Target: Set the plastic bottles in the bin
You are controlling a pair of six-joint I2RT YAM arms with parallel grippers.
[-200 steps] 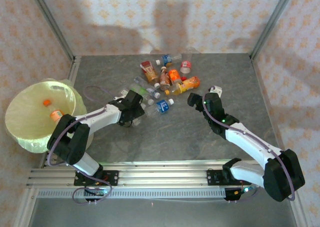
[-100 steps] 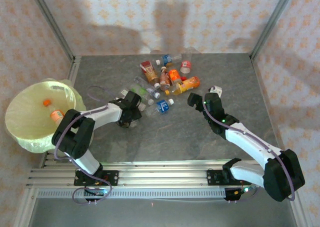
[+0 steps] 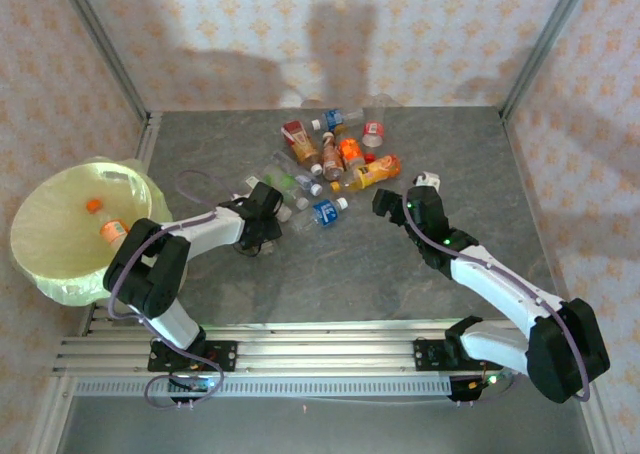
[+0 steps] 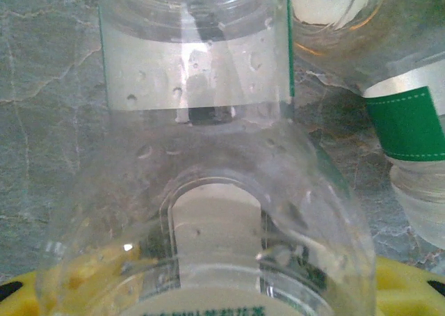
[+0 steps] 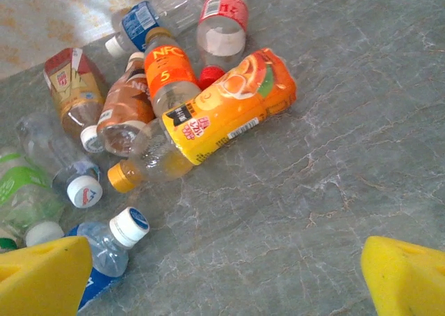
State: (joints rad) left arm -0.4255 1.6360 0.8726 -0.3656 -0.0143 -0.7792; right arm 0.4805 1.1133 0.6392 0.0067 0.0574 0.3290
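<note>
Lying between yellow pads [image 4: 410, 291] of left gripper [image 3: 262, 210]: small clear plastic bottle [image 4: 208, 184], axis fwd, across jaws; clamp cannot be told. Right gripper [image 5: 222, 278] spread wide, empty. Yellow-bagged round bin [image 3: 55, 209] sited to L, nearer L arm.

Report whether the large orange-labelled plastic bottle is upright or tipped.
Tipped: the orange-labelled plastic bottle lies on its side on the grey table, cap pointing sideways.
</note>
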